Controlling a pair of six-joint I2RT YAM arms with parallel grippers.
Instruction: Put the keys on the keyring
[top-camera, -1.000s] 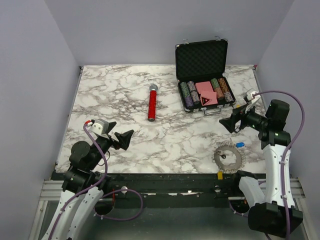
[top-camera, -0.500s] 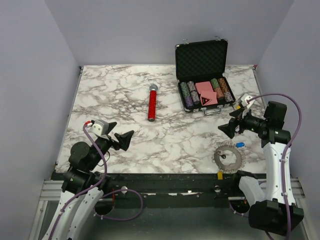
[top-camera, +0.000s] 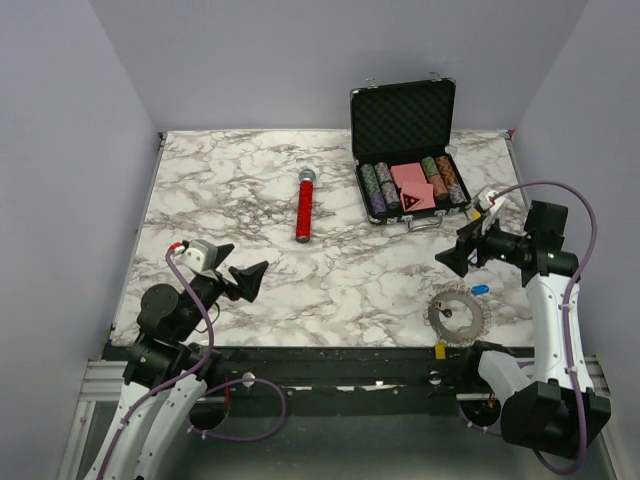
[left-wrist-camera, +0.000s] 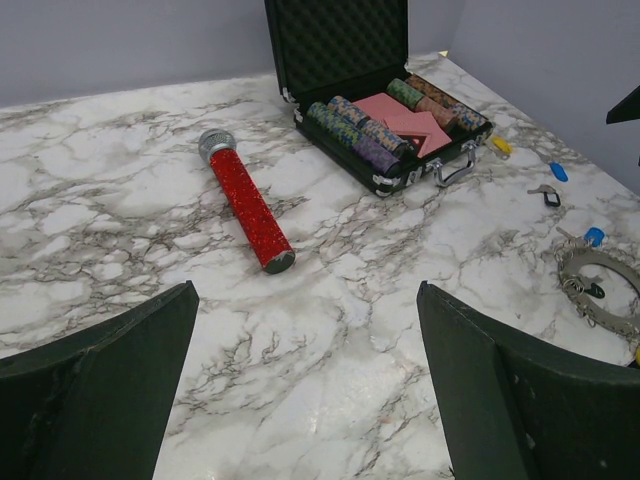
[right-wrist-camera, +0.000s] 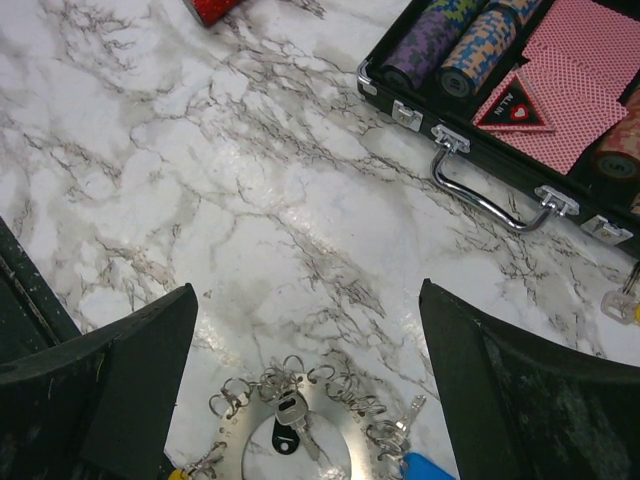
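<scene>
The right gripper (top-camera: 453, 250), wide and empty, hangs tilted above the keyring (top-camera: 455, 315), probably lining up a pick. The keyring lies flat on the surface (top-camera: 250, 200) near its front edge. A blue-headed key (top-camera: 480, 289) lies just beside it, and a black-headed key (right-wrist-camera: 290, 437) inside its loop. The left gripper (top-camera: 248, 256), also wide, hovers well apart.

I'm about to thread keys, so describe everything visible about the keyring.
The keyring is a thin grey metal loop fringed with small wire rings, lying flat at the near right of the marble table. A dark-headed key lies inside it; a yellow tag sits at its near edge. No gripper touches it.
</scene>
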